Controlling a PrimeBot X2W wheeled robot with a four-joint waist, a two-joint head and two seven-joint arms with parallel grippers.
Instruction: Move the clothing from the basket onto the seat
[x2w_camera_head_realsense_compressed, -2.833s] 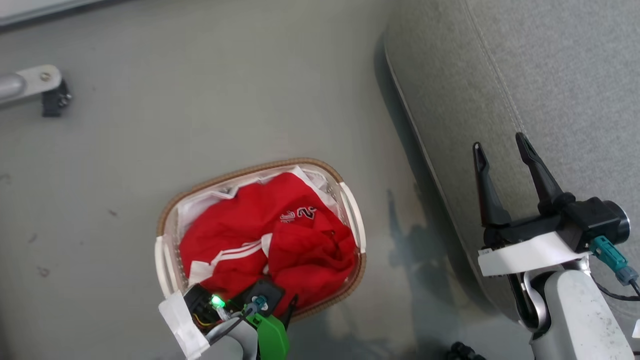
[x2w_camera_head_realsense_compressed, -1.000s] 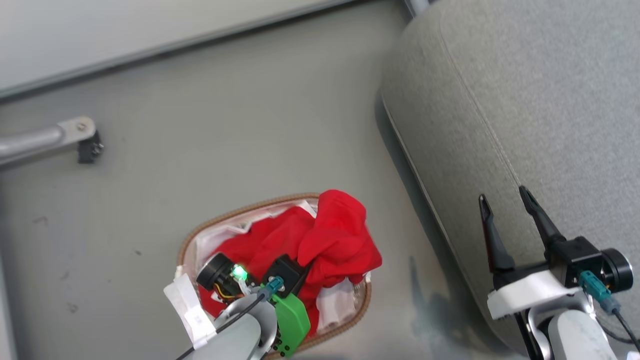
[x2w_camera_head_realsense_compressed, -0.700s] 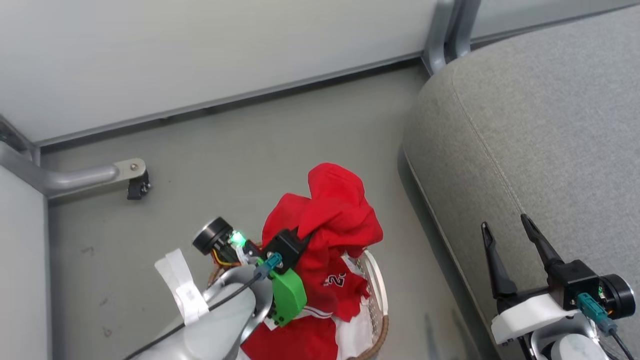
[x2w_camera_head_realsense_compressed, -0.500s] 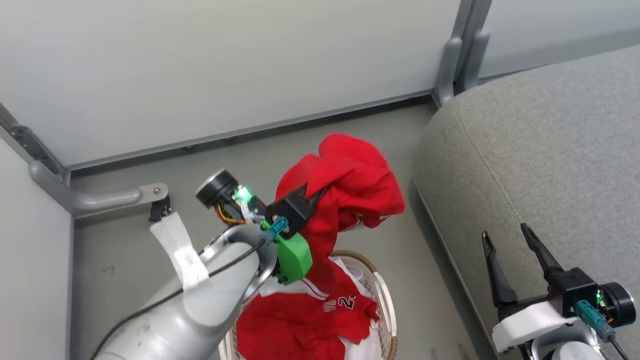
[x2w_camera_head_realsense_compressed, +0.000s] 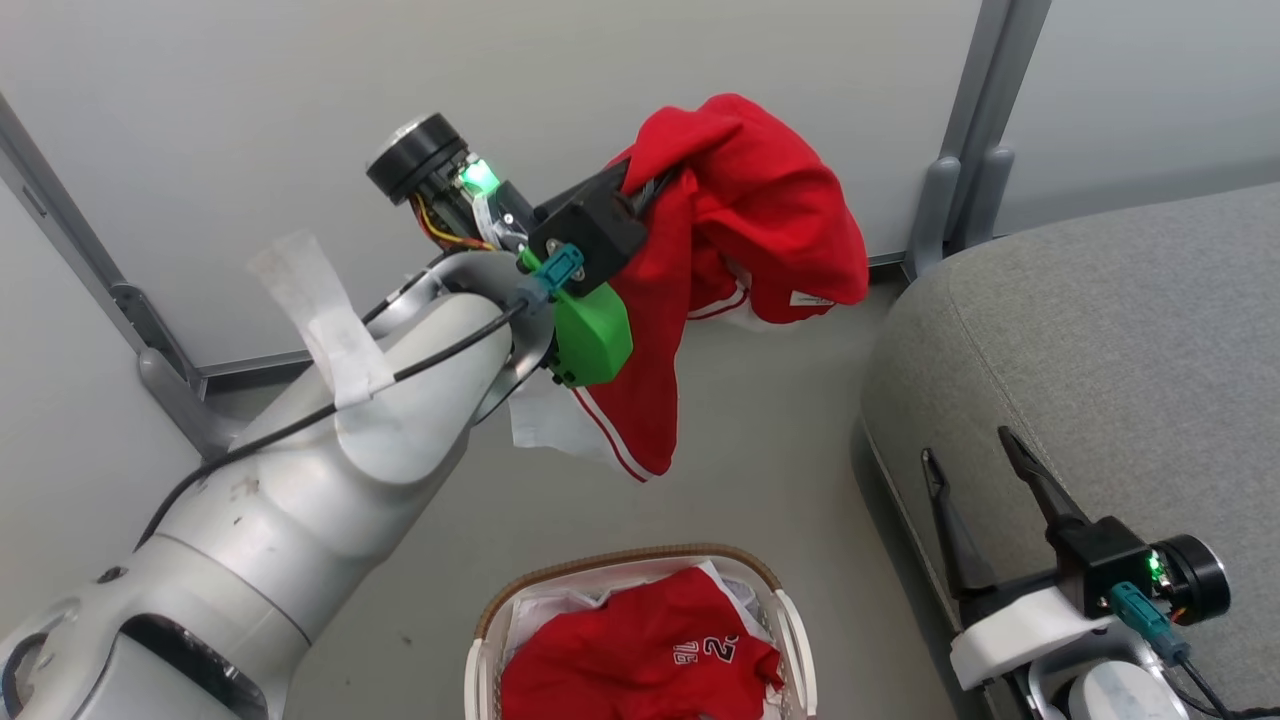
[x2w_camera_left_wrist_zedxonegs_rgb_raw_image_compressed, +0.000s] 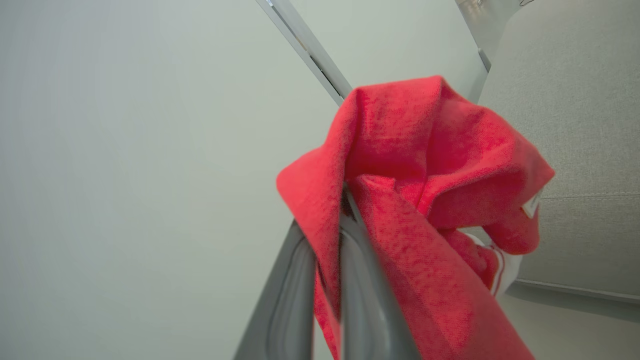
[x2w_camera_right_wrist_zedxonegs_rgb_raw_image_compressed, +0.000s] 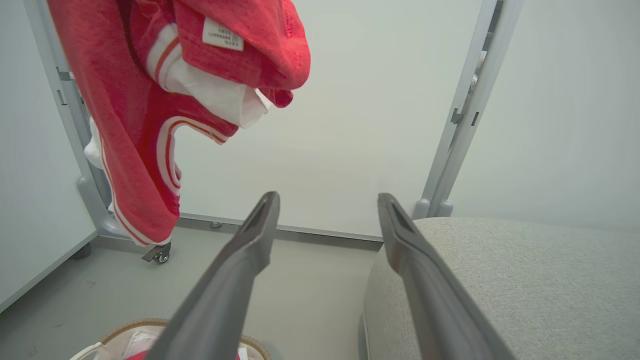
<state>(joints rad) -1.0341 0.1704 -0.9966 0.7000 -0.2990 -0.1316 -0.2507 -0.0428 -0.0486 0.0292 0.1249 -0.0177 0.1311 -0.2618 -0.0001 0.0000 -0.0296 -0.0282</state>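
Grey floor (x2w_camera_head_realsense_compressed: 770, 420) lies below your left tool (x2w_camera_head_realsense_compressed: 645, 190), clamped on a red garment (x2w_camera_head_realsense_compressed: 760, 200) hanging high, clear of the basket (x2w_camera_head_realsense_compressed: 620, 560), where another red jersey (x2w_camera_head_realsense_compressed: 640, 660) lies. Your right tool (x2w_camera_head_realsense_compressed: 965, 445) stands wide, empty, over the seat (x2w_camera_head_realsense_compressed: 1100, 350) edge.

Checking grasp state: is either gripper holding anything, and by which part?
Left gripper is shut on a red garment, pinching a bunched fold at its top; the rest hangs free. Right gripper is open, holding nothing.
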